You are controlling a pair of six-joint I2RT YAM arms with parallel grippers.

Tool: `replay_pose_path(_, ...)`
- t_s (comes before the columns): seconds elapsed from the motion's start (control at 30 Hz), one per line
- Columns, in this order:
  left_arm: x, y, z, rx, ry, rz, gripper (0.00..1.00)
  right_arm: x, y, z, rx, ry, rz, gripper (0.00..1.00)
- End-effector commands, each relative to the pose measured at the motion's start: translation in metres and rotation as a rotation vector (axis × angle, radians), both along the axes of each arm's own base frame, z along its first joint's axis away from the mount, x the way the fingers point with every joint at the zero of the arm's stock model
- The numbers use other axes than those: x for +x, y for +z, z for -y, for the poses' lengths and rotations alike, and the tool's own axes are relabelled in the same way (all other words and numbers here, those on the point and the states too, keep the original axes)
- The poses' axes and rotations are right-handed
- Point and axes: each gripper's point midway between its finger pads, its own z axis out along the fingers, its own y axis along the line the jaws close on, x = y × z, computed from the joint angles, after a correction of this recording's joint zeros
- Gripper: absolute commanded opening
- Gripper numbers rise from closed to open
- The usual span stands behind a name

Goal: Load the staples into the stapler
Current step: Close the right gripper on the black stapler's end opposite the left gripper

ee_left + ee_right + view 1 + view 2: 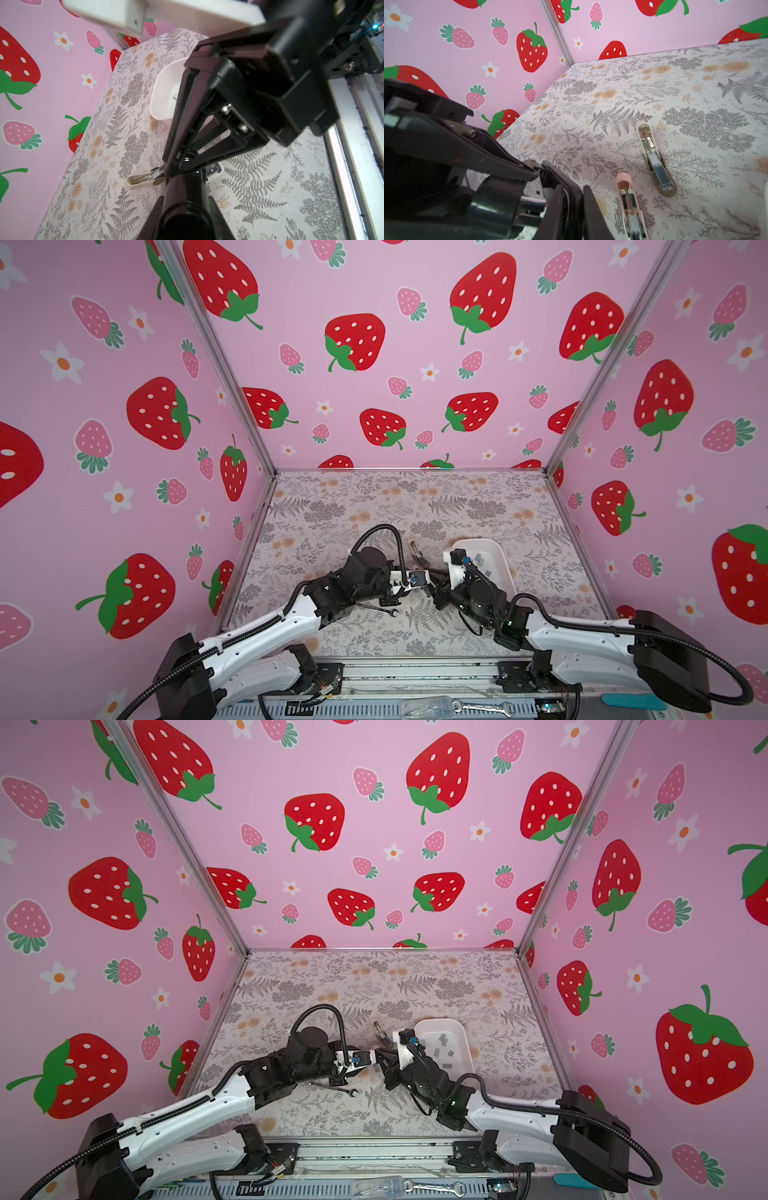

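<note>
Both arms meet at lower centre of both top views, well above the desk [374, 497].
Left gripper [184, 197]: fingers clamped on the stapler [182, 216]. It is the black rounded body at bottom centre of the left wrist view, held off the desk and mostly hidden by the arms in the top views.
Right gripper [175, 167]: comes in from the upper right of the left wrist view, fingers pressed together with tips right at the stapler's far end. Can't tell if a strip is pinched between them.
Staples [444, 1039]: several loose grey strips in the white tray [436, 1021], right of centre in a top view, just behind the right wrist.
Beige mini stapler [654, 160] and pink mini stapler [626, 195] lie open on the desk, near each other, right of centre in the right wrist view.
Wrench [332, 1088] lies flat on the desk under the left forearm.
</note>
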Motion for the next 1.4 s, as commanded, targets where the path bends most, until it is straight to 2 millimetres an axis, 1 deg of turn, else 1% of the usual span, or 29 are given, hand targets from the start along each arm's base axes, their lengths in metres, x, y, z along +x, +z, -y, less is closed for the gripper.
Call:
replay_pose_path(0.0,-0.001,0.050,0.005,-0.141,-0.021,0.116,0.00,0.011,-0.040,0.022,-0.122,-0.096,-0.038,0.08)
replay_pose_path(0.07,-0.005,0.052,0.002,-0.152,-0.028,0.125,0.00,0.012,-0.046,0.024,-0.122,-0.098,-0.054,0.02)
replay_pose_path(0.1,-0.006,0.053,0.002,-0.157,-0.033,0.130,0.00,0.012,-0.047,0.025,-0.120,-0.096,-0.057,0.00)
replay_pose_path(0.27,-0.012,0.056,-0.002,-0.169,-0.052,0.154,0.00,0.013,-0.058,0.027,-0.125,-0.096,-0.094,0.00)
replay_pose_path(0.43,-0.016,0.058,-0.005,-0.179,-0.064,0.172,0.00,0.014,-0.063,0.034,-0.119,-0.116,-0.109,0.00)
replay_pose_path(0.6,-0.024,0.059,-0.006,-0.202,-0.106,0.180,0.00,0.018,-0.069,0.039,-0.129,-0.134,-0.124,0.00)
replay_pose_path(0.67,-0.026,0.059,-0.007,-0.206,-0.116,0.183,0.00,0.023,-0.074,0.045,-0.133,-0.157,-0.136,0.00)
replay_pose_path(0.77,-0.025,0.060,-0.010,-0.203,-0.108,0.185,0.00,0.025,-0.074,0.052,-0.127,-0.174,-0.136,0.00)
replay_pose_path(0.97,-0.028,0.067,-0.014,-0.246,-0.118,0.196,0.00,0.027,-0.083,0.054,-0.136,-0.178,-0.155,0.00)
replay_pose_path(1.1,-0.028,0.066,-0.014,-0.241,-0.122,0.185,0.00,0.027,-0.084,0.051,-0.131,-0.166,-0.162,0.00)
replay_pose_path(1.23,-0.034,0.070,-0.017,-0.270,-0.134,0.197,0.00,0.031,-0.091,0.058,-0.138,-0.189,-0.179,0.00)
replay_pose_path(1.37,-0.033,0.071,-0.018,-0.267,-0.130,0.191,0.00,0.033,-0.093,0.061,-0.136,-0.192,-0.185,0.00)
